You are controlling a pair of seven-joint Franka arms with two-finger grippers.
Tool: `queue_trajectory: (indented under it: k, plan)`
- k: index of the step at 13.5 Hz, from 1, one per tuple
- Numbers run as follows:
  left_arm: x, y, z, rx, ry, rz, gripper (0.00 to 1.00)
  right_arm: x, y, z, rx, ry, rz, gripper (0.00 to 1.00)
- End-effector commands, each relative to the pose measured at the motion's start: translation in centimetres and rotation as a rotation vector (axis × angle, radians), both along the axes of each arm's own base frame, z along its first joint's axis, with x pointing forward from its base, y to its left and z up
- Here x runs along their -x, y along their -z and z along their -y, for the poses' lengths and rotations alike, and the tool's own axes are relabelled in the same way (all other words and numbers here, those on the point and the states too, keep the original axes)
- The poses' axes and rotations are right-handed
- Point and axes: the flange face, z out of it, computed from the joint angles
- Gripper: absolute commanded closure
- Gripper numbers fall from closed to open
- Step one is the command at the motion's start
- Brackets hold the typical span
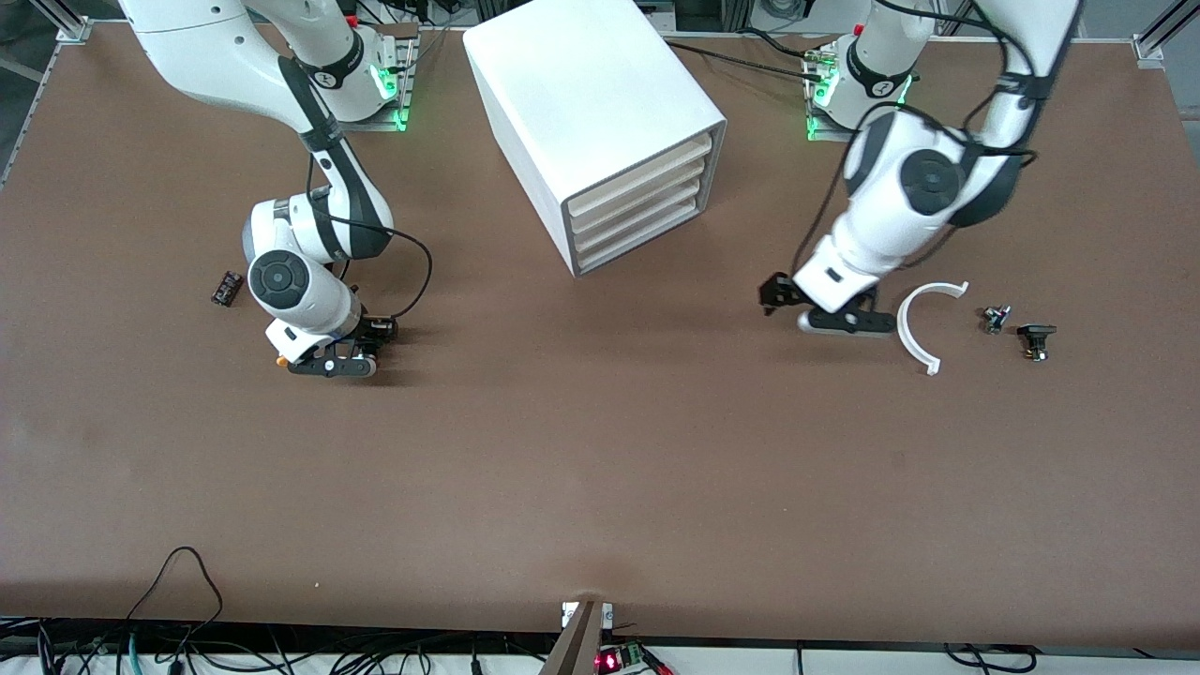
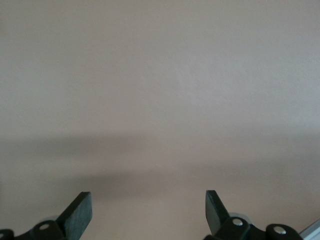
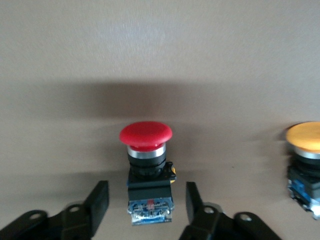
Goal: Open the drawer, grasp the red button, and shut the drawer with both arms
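Observation:
The white cabinet (image 1: 600,122) stands at the middle of the table near the robots' bases, and its four cream-fronted drawers (image 1: 637,202) are all shut. The button (image 3: 146,137), red cap on a black body, lies on its side on the table in the right wrist view. My right gripper (image 3: 147,191) is open and low at the table, with one finger on each side of the button's body, not touching it. In the front view the right hand (image 1: 333,366) hides the button. My left gripper (image 1: 848,325) is open and empty over bare table (image 2: 148,197).
A button with a yellow-orange cap (image 3: 305,137) lies close beside the red one. A small black part (image 1: 226,288) lies at the right arm's end. A white curved piece (image 1: 923,323) and two small parts (image 1: 996,319) (image 1: 1036,339) lie near the left gripper.

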Motion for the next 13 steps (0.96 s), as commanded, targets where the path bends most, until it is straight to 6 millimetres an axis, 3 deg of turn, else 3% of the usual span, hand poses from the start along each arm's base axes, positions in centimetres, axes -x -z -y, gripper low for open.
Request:
queue_trajectory:
  k: [1, 4, 7, 9, 11, 13]
  plan:
    - [-1.3, -6.9, -3.4, -0.011, 0.052, -0.037, 0.0, -2.9, -4.8, -0.9, 0.013, 0.024, -0.009, 0.0]
    - [-2.2, -15.1, -6.5, -0.046, 0.033, -0.105, 0.0, -5.4, -10.6, -1.5, 0.021, 0.035, -0.03, 0.0]
    - [-2.5, -21.0, -8.0, -0.134, 0.055, -0.07, 0.0, -7.2, -15.6, -1.2, 0.023, 0.047, -0.011, 0.0]
    - [-2.8, -22.1, -10.3, -0.132, 0.039, -0.075, 0.0, -7.7, -18.3, -0.1, 0.03, 0.062, 0.002, 0.0]
    - [-3.0, -21.8, -10.5, -0.124, 0.07, -0.077, 0.0, -7.6, -20.6, 2.5, 0.025, 0.106, 0.013, 0.0]
    - [-3.0, -21.7, -10.6, -0.127, 0.074, -0.079, 0.0, -7.2, -24.2, 4.3, 0.007, 0.132, 0.059, 0.0]
